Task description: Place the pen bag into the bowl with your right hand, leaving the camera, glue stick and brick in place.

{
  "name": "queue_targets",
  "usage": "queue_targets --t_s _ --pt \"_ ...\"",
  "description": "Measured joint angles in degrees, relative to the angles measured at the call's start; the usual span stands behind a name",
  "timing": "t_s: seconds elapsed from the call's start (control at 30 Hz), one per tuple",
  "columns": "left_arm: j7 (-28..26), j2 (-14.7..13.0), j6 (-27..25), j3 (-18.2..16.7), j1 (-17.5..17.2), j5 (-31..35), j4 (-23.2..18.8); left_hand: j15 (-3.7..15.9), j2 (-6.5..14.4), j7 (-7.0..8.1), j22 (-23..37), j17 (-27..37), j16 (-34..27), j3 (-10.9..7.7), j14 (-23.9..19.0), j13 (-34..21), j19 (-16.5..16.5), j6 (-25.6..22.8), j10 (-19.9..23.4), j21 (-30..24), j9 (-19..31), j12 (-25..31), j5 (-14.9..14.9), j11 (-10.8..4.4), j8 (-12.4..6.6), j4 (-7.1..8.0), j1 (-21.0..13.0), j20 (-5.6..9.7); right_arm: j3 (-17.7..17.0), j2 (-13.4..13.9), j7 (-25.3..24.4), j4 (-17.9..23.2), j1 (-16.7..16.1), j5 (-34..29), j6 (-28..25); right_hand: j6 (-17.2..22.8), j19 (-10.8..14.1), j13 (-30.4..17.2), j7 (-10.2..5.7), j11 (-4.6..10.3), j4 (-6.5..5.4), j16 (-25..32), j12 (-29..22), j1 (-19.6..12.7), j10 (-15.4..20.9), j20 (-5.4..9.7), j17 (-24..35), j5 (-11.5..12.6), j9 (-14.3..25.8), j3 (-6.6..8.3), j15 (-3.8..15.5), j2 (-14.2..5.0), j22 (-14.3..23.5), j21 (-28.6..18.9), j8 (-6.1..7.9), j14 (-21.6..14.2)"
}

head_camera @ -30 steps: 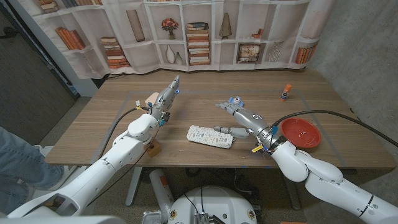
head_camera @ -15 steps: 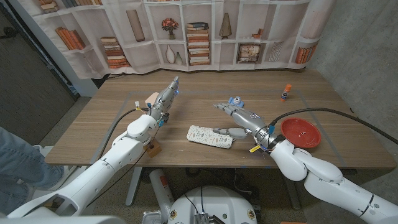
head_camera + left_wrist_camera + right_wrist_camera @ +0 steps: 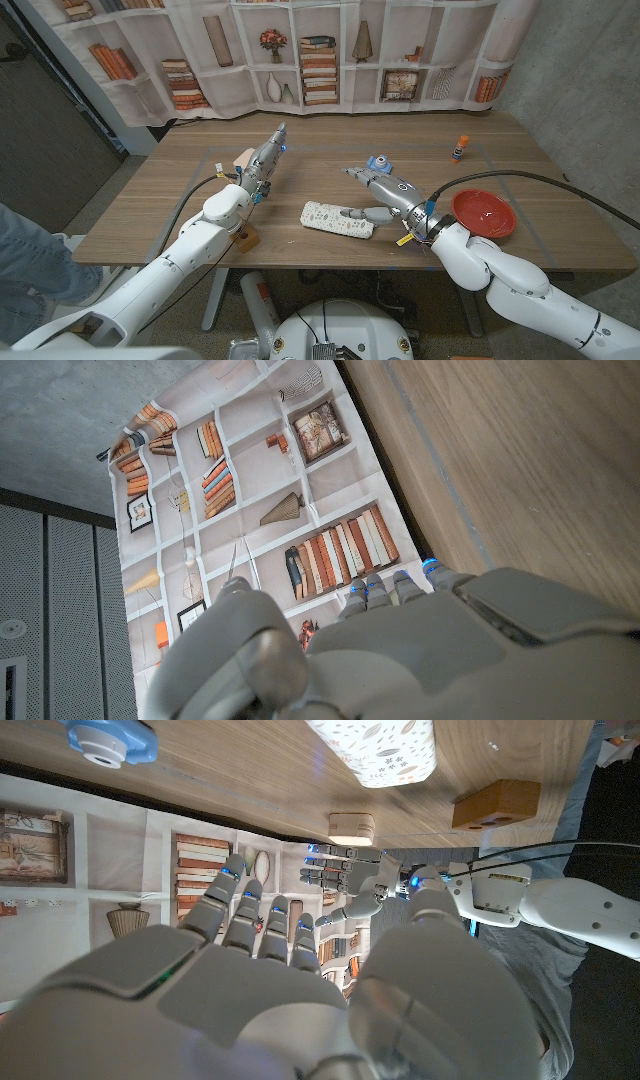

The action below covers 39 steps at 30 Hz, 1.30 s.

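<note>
From the head view, the white patterned fabric pen bag (image 3: 338,218) lies mid-table; the right hand (image 3: 385,191) hovers beside it, fingers spread, empty, the red round bowl (image 3: 482,213) beyond. The right wrist view shows the small blue toy camera (image 3: 108,738) close by; a careless sweep could knock it.

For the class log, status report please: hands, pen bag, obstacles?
Right hand open, beside pen bag. Left hand open, idle. Pen bag on table, not in bowl. Path to bowl clear.
</note>
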<state>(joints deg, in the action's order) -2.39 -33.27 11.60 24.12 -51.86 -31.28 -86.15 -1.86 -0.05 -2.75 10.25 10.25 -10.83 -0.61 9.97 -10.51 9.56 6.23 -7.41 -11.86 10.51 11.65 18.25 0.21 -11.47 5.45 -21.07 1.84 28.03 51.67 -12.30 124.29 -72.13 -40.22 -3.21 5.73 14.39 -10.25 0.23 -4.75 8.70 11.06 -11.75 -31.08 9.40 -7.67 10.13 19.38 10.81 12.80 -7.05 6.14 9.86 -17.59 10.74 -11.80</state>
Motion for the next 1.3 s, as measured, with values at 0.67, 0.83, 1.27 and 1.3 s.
queue_targets --t_s 0.67,0.83,1.27,1.3 --pt "0.3 0.0 0.4 -0.1 0.2 -0.1 0.3 0.0 0.0 -0.32 0.0 0.0 0.0 0.4 0.0 0.0 0.0 -0.3 0.2 0.0 0.0 0.0 0.0 0.21 0.0 -0.07 0.0 0.0 2.4 0.3 3.9 2.6 1.1 -3.6 -4.8 0.2 2.2 0.0 1.43 -0.41 -0.25 0.0 0.0 -0.5 0.4 -1.12 0.0 0.5 0.0 -0.24 0.32 0.49 0.0 0.0 0.0 -0.9" --pt "0.1 0.0 0.5 -0.2 -0.1 -0.1 0.0 -0.29 0.3 -0.32 0.0 0.0 0.0 0.39 -0.3 0.0 0.0 -0.3 0.2 0.0 0.0 0.0 0.0 0.21 0.0 -0.07 -0.3 0.0 2.8 0.4 5.8 3.0 1.3 -4.8 -6.6 0.2 2.5 0.0 1.43 -0.71 -0.48 0.0 -0.4 -0.6 0.7 -1.43 0.0 0.8 0.0 -0.47 0.33 0.56 0.0 0.2 0.35 -1.5" --pt "-0.6 -0.3 0.2 -0.2 -0.8 -0.1 -1.3 -0.28 0.3 -0.62 0.0 0.0 0.0 0.39 -0.3 0.0 0.0 -0.6 0.3 0.2 0.0 0.0 0.0 1.15 0.0 -0.07 -0.3 0.0 4.3 0.5 10.4 4.2 2.2 -7.3 -10.3 -0.6 6.7 0.0 2.84 -2.34 -0.65 0.0 -0.8 -0.9 2.4 -0.91 0.0 1.4 0.0 -1.12 -0.52 0.95 0.2 0.2 0.28 -3.8" --pt "-0.6 -0.3 0.2 -0.2 -0.8 -0.1 -1.3 -0.28 0.3 -0.62 0.0 0.0 0.0 0.39 -0.3 0.0 0.0 -0.6 0.3 0.2 0.0 0.0 0.0 1.15 0.0 -0.07 -0.3 0.0 4.3 0.5 10.5 4.2 2.2 -7.3 -10.3 -1.1 6.9 0.0 2.87 -2.34 -0.65 0.0 -0.8 -1.0 2.4 -1.13 0.0 1.4 0.0 -1.12 -0.69 1.02 0.2 0.2 0.06 -4.0"
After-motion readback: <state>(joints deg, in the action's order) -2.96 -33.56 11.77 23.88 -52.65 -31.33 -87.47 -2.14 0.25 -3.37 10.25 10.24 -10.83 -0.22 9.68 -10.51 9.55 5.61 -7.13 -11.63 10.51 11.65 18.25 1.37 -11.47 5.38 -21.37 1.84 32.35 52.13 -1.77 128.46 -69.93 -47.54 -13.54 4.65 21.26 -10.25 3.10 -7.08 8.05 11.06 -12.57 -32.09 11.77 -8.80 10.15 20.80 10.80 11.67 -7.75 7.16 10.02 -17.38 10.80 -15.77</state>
